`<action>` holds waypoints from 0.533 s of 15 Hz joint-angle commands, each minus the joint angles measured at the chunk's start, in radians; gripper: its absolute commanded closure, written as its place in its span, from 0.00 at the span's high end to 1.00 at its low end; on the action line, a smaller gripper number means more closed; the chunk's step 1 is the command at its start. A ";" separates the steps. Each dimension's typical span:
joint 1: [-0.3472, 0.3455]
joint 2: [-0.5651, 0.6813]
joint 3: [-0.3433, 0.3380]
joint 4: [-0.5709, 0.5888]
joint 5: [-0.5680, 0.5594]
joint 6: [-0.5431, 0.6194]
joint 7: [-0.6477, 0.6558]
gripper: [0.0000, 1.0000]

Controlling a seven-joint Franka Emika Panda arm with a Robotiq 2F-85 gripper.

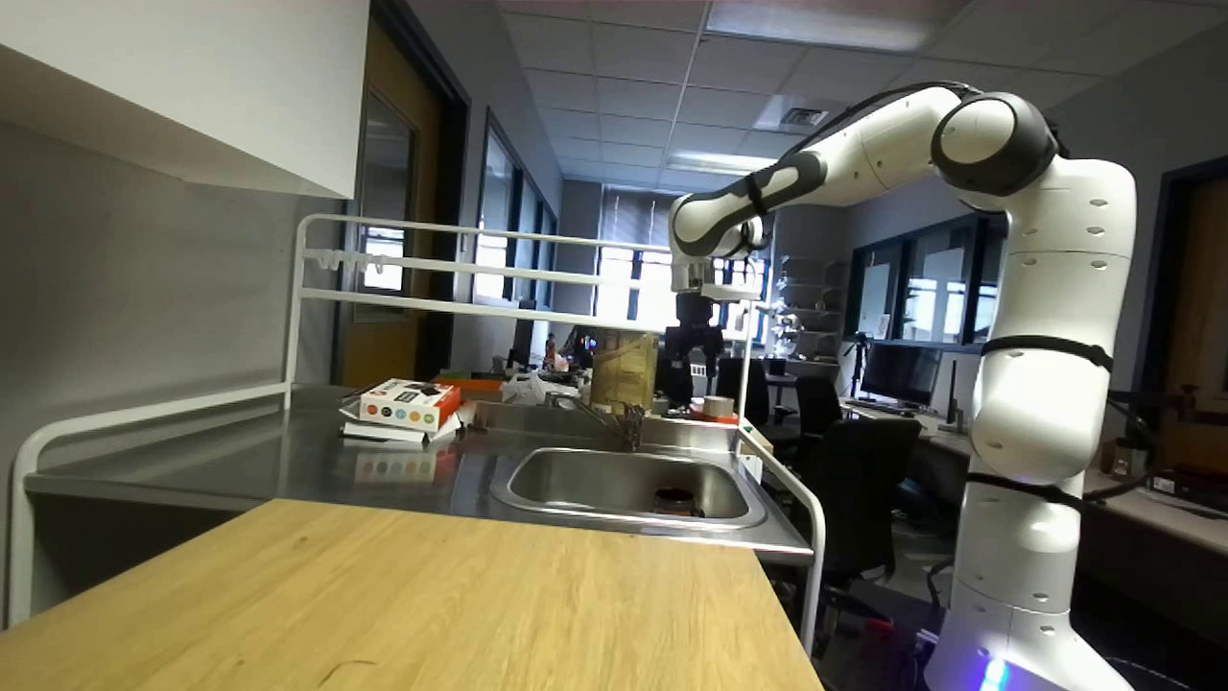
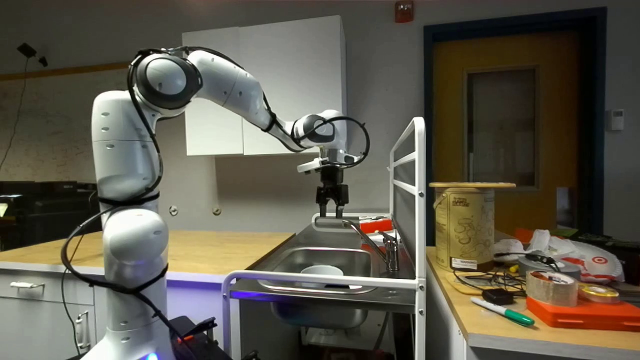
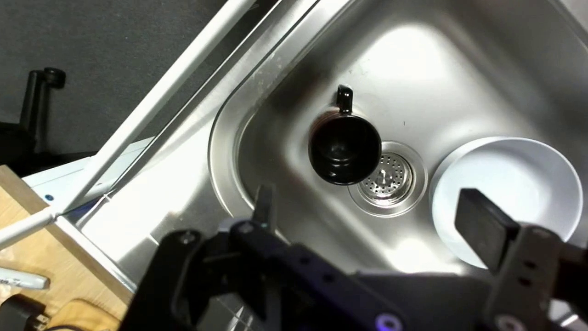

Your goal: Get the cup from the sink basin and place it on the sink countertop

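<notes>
The dark brown cup [image 3: 344, 149] stands upright in the steel sink basin [image 3: 441, 105], beside the drain, with its handle at the top of the wrist view. In an exterior view the cup [image 1: 677, 501] shows low in the basin [image 1: 595, 475]. My gripper [image 3: 367, 197] is open, with nothing between its fingers. In both exterior views the gripper [image 1: 695, 363] [image 2: 331, 212] hangs pointing down, well above the sink. The grey steel countertop [image 1: 317, 470] surrounds the basin and also shows in an exterior view [image 2: 322, 235].
A white bowl [image 3: 528, 170] sits in the basin beside the cup. A faucet [image 2: 392, 252] stands at the basin's edge. A white tubular rack [image 2: 420, 210] frames the countertop. A red and white box [image 1: 408, 405] lies on the countertop. A wooden tabletop [image 1: 432, 605] adjoins it.
</notes>
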 commanded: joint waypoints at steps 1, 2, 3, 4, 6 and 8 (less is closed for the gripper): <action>0.004 0.080 0.016 0.047 0.043 0.017 0.071 1.00; 0.006 0.099 0.020 0.049 0.053 0.026 0.084 1.00; 0.010 0.118 0.024 0.045 0.058 0.044 0.103 1.00; 0.013 0.136 0.028 0.043 0.066 0.056 0.116 1.00; 0.018 0.170 0.031 0.031 0.080 0.080 0.149 1.00; 0.019 0.202 0.031 0.018 0.100 0.092 0.176 1.00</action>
